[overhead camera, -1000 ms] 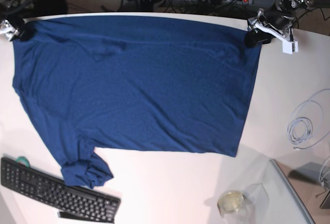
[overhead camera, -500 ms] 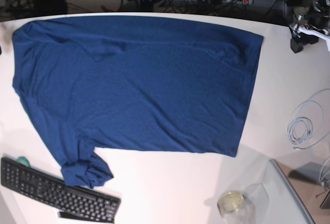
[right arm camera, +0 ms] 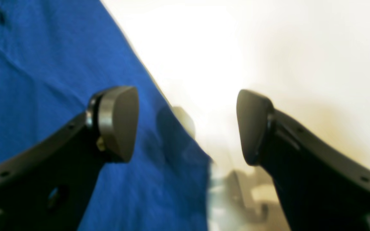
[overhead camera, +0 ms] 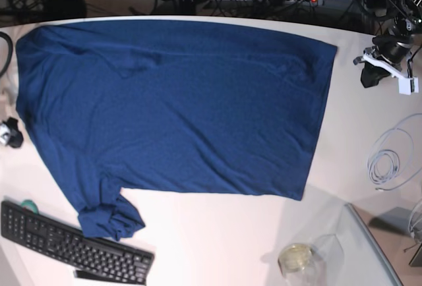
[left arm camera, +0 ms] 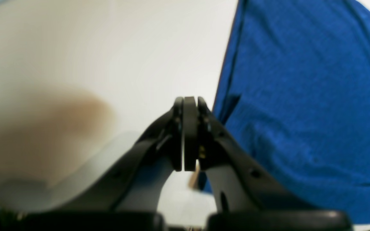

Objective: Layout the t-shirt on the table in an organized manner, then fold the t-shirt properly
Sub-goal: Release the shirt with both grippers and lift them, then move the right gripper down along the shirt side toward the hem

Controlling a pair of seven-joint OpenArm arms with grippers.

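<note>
Navy-blue knit t-shirt [overhead camera: 171, 105] lies spread flat across the large white bench [overhead camera: 217, 240]; we note one sleeve bunched near the black keyboard [overhead camera: 72, 243]. Left tool [left arm camera: 186, 109] is off the shirt's edge, jaws pressed together, holding nothing. Right tool [right arm camera: 186, 125] hangs over the opposite edge, jaws wide apart, empty.

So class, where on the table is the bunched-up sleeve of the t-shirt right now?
In the base view the bunched sleeve lies at the lower left of the t-shirt, on the white table, just above the black keyboard.
</note>
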